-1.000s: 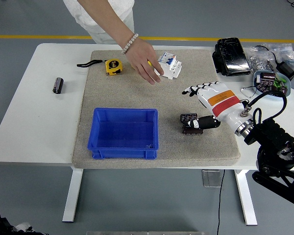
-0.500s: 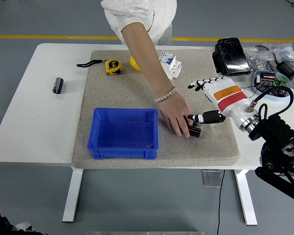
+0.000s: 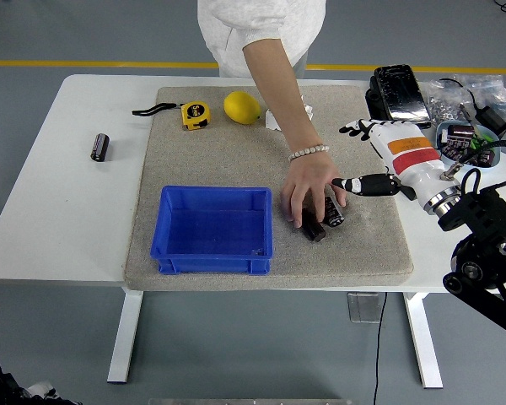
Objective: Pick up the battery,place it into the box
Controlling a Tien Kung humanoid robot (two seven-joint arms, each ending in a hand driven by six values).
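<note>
step: pre-grasp | right hand (image 3: 373, 157) spread, empty | person's hand (image 3: 310, 190) covers battery (image 3: 334, 211) | next: wait, grasp, carry to box (image 3: 212, 229)

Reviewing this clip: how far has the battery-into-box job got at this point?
Nothing looks done: the blue box holds no battery. In hand: a person's hand rests on the dark batteries on the mat, right of the box. The robot's right hand is beside them, fingers spread, holding nothing. Left: grasping a battery and placing it in the box. Another battery lies far left on the table.
</note>
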